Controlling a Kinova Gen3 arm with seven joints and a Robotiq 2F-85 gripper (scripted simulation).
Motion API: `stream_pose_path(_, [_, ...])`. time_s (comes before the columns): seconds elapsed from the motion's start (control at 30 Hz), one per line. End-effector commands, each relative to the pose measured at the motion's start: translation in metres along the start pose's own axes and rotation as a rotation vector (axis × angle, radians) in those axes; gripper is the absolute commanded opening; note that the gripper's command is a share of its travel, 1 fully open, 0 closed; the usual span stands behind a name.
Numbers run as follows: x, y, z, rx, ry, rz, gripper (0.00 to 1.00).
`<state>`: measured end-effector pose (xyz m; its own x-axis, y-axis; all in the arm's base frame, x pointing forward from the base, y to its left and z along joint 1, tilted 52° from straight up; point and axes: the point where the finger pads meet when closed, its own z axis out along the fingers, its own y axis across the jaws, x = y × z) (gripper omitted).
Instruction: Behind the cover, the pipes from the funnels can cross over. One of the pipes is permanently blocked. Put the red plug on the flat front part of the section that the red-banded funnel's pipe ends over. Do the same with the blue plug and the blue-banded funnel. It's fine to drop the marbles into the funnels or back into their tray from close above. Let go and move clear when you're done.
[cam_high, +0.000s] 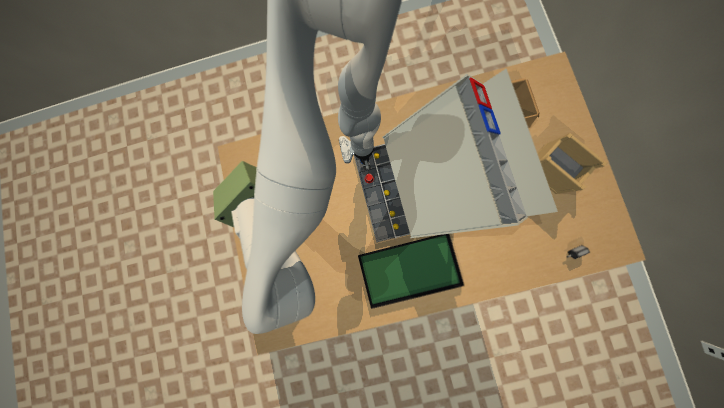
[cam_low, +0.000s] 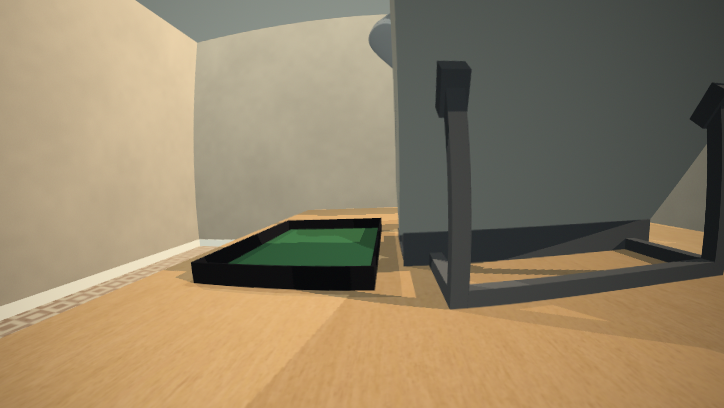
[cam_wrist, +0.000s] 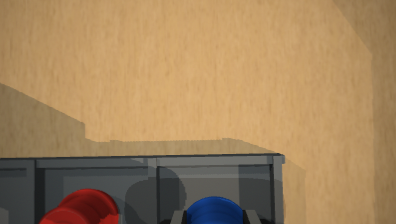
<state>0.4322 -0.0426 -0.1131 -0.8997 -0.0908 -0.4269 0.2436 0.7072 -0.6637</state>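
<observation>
Blue plug (cam_wrist: 215, 210) clamped in part-closed gripper (cam_high: 366, 164) (cam_wrist: 215, 218), over far end section (cam_high: 359, 162) (cam_wrist: 255, 187), probably for release; red plug (cam_high: 368, 178) (cam_wrist: 82, 207) occupies adjoining section, presumably marking its outlet.

Arm (cam_high: 296, 152): large links arched high; elbow out of frame at top edge; base end at lower left
Wrist (cam_high: 360, 119): below the elbow; pointing down, seen from above
Gripper (cam_high: 366, 163) (cam_wrist: 215, 220): at the wrist's lower end; fingers partly closed, clamped on something; fingertips cut off by the wrist view's bottom edge
</observation>
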Motion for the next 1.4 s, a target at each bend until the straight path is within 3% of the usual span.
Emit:
stream_pose_path(0.0, [0.0, 0.0, 0.001, 0.001, 0.0, -0.001, 0.0])
stream_pose_path(0.27, [0.0, 0.0, 0.001, 0.001, 0.0, -0.001, 0.0])
stream_pose_path(0.3, [0.0, 0.0, 0.02, 0.0, 0.0, -0.001, 0.0])
stream_pose_path(0.83, [0.0, 0.0, 0.02, 0.0, 0.0, -0.001, 0.0])
stream_pose_path(0.87, [0.0, 0.0, 0.019, 0.0, 0.0, -0.001, 0.42])
stream_pose_path(1.37, [0.0, 0.0, 0.019, 0.0, 0.0, -0.001, 0.42])
